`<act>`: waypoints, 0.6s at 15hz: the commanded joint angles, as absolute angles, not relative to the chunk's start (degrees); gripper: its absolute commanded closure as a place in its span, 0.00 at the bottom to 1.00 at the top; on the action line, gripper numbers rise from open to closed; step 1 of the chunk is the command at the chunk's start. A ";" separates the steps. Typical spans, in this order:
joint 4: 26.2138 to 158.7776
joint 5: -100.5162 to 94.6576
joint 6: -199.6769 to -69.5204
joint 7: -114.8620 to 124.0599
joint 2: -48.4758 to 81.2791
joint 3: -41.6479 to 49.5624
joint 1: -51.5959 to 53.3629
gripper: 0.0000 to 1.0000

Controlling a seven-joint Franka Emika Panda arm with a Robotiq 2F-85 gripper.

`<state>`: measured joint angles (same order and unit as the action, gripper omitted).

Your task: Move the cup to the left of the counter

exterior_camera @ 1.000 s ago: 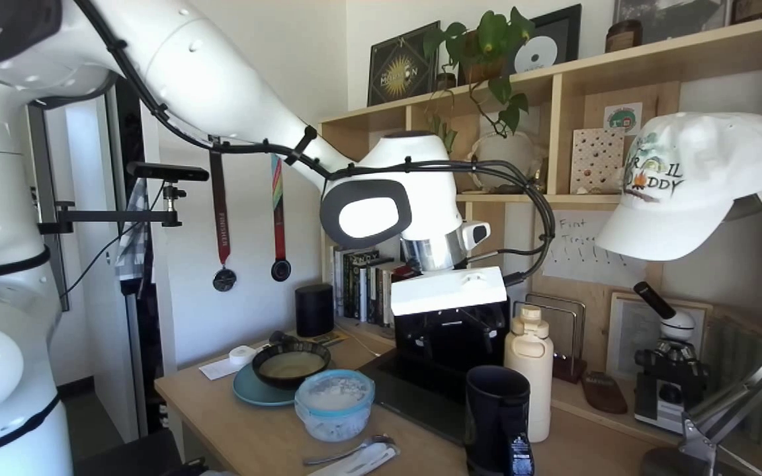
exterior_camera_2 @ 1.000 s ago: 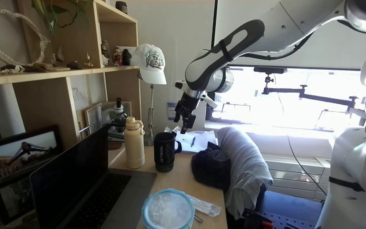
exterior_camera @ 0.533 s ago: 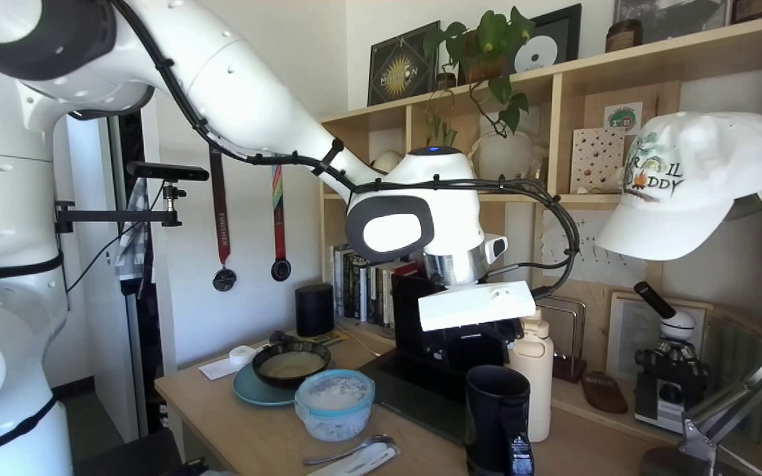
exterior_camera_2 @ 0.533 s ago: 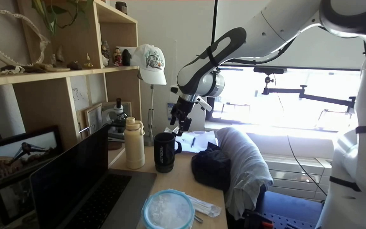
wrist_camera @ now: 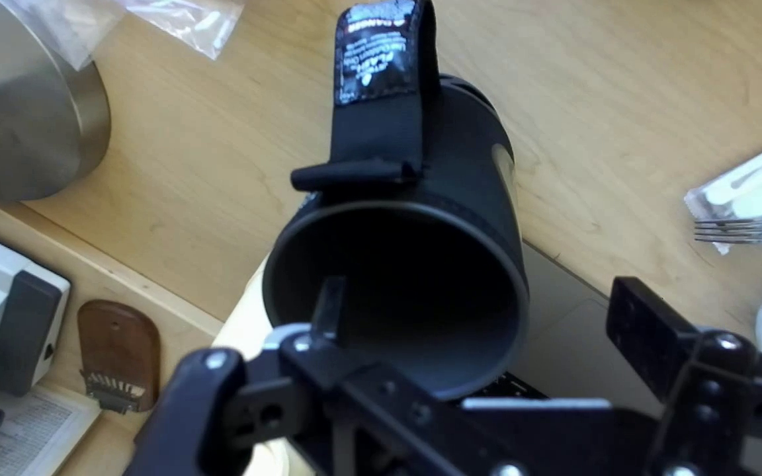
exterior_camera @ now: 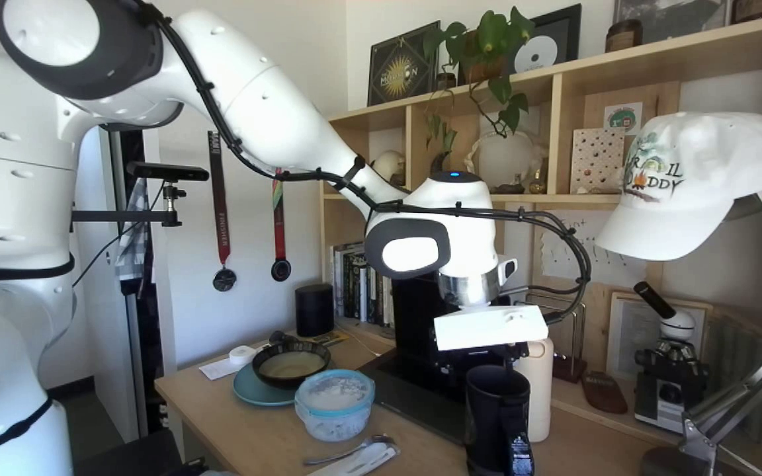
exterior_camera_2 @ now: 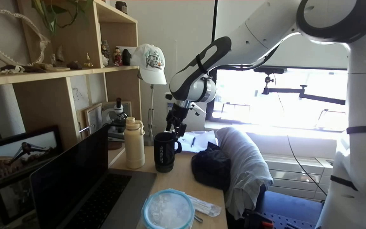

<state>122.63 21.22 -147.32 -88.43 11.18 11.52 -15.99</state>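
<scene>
The cup is a dark, tall mug with a strap handle. It stands upright on the tan wooden counter (exterior_camera_2: 183,175) beside the cream bottle (exterior_camera_2: 134,144), and shows in both exterior views (exterior_camera: 495,420) (exterior_camera_2: 164,154). In the wrist view its mouth (wrist_camera: 414,264) faces the camera, handle pointing up in the picture. My gripper (wrist_camera: 480,297) is open and empty. One finger overlaps the cup's mouth and the other is beyond its rim, over the laptop. In an exterior view the gripper (exterior_camera_2: 174,131) is at about rim height behind the cup. I cannot tell if a finger is inside it.
A laptop (exterior_camera: 421,403) lies near the cup. A lidded container (exterior_camera: 335,404), cutlery (exterior_camera: 361,456), and a dark bowl (exterior_camera: 290,363) on a blue plate (exterior_camera: 249,391) are on the counter. A lamp (exterior_camera_2: 151,117) holding a white cap and a dark cloth bundle (exterior_camera_2: 211,167) stand nearby.
The arm has come down and across toward the cup, so the gripper is now lower and nearer the rim. The cup and other objects have not moved.
</scene>
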 commanded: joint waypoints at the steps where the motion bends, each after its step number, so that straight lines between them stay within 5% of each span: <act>1: 120.58 23.62 -144.97 -90.90 12.89 8.98 -18.62 0.00; 6: 121.12 24.32 -145.05 -90.52 14.03 7.47 -20.32 0.00; 7: 121.16 24.50 -144.99 -90.19 14.20 7.33 -20.57 0.18; 9: 121.12 25.22 -144.89 -90.32 14.42 6.89 -21.10 0.34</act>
<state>121.97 23.02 -146.69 -88.68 14.30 8.24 -19.39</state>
